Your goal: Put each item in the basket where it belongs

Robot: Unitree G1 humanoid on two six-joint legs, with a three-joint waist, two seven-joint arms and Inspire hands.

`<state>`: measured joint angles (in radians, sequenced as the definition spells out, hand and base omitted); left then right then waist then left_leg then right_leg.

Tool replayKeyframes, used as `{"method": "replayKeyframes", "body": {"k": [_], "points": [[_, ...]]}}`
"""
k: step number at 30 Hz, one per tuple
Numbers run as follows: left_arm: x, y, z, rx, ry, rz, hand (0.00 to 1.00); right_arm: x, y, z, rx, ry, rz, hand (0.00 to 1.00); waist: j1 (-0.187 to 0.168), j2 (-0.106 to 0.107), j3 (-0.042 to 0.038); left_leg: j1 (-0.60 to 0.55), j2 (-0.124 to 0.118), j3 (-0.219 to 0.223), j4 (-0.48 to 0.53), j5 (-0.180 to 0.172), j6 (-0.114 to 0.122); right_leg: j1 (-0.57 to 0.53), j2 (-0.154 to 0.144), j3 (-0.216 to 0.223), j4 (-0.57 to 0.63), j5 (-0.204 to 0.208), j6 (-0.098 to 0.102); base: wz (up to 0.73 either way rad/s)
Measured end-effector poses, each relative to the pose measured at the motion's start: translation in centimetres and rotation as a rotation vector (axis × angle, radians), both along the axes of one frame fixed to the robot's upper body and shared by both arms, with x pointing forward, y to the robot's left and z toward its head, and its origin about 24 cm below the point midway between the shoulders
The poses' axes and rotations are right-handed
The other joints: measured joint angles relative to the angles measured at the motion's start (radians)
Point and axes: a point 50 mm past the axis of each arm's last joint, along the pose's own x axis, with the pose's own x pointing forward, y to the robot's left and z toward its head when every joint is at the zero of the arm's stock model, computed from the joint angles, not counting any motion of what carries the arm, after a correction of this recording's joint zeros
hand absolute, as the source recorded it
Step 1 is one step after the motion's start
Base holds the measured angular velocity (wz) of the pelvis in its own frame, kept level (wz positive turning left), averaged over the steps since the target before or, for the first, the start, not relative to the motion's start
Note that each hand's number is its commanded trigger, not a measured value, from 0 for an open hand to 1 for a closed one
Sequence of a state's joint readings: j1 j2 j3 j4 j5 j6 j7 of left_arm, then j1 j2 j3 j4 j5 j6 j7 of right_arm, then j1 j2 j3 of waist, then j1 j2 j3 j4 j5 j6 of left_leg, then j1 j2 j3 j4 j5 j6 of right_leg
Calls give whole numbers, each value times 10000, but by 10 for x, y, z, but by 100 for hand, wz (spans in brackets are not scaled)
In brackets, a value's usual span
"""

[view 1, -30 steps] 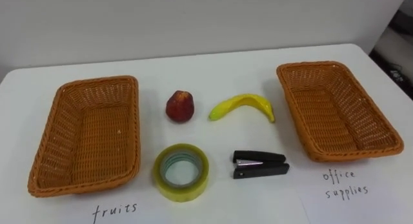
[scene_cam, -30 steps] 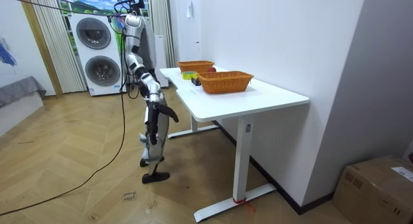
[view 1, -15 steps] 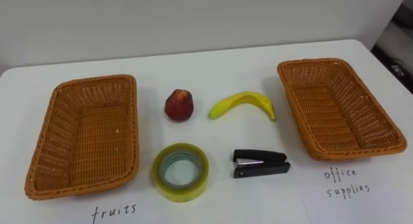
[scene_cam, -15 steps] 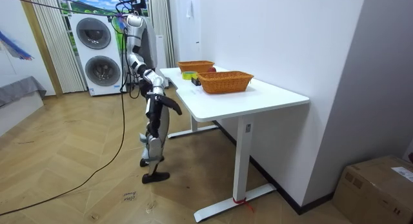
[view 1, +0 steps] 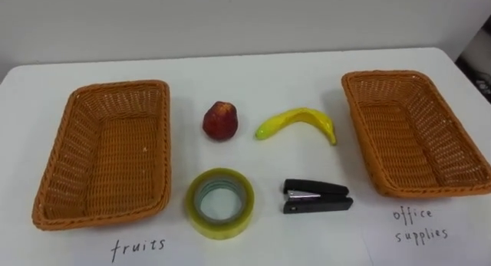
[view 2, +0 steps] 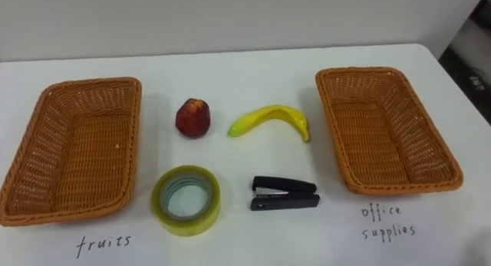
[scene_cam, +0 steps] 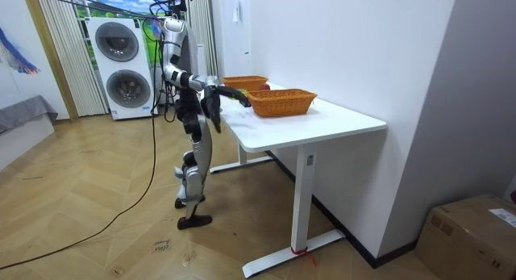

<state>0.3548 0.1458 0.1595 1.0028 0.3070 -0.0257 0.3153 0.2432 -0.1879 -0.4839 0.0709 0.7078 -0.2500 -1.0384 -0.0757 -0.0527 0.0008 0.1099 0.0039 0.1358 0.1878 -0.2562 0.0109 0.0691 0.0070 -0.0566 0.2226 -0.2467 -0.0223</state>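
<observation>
On the white table (view 1: 253,74) two empty wicker baskets stand apart: one at the left (view 1: 107,155) by a paper marked fruits (view 1: 138,248), one at the right (view 1: 414,136) by a paper marked office supplies (view 1: 418,224). Between them lie a red apple (view 1: 220,120) and a yellow banana (view 1: 298,122) at the back. A roll of yellowish tape (view 1: 219,202) and a black stapler (view 1: 317,197) lie in front. In the room view I stand at the table's long edge, with my right hand (scene_cam: 234,93) held out over that edge, apart from the objects.
A wall runs close behind the table. In the room view two stacked washing machines (scene_cam: 121,66) stand behind me and a cardboard box (scene_cam: 476,231) sits on the floor at the right. Wooden floor lies open around the table (scene_cam: 322,123).
My right arm has risen from hanging at my side to reach out over the table's edge. The eye view has shifted slightly; the objects have not moved.
</observation>
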Motion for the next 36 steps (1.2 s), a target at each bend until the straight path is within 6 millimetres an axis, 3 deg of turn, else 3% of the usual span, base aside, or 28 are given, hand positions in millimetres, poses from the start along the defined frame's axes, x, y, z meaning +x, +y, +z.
{"method": "replayKeyframes", "body": {"k": [13, 23, 36], "points": [[0, 1, -1, 14, 143, -148, 0, 26, 11, 49, -2576, -895, 1492, 0, 88, 50, -13, 34, 8, 1, 3, 0, 0, 23, 3, -28, 35, 16, -8, 0], [3, 1, -2, -37, 176, -202, 0, 34, 18, 88, -5332, -829, 1951, 0, 491, -42, 11, 76, 11, 55, 107, 7, 12, 5, -5, 45, 143, 15, -7, -1], [-7, 0, -5, -138, 645, -90, 0, 62, 44, 99, -7603, -112, 4053, 0, 638, -191, 56, 52, 20, 52, 112, 10, 18, 10, -11, -9, 50, 18, -9, 0]]}}
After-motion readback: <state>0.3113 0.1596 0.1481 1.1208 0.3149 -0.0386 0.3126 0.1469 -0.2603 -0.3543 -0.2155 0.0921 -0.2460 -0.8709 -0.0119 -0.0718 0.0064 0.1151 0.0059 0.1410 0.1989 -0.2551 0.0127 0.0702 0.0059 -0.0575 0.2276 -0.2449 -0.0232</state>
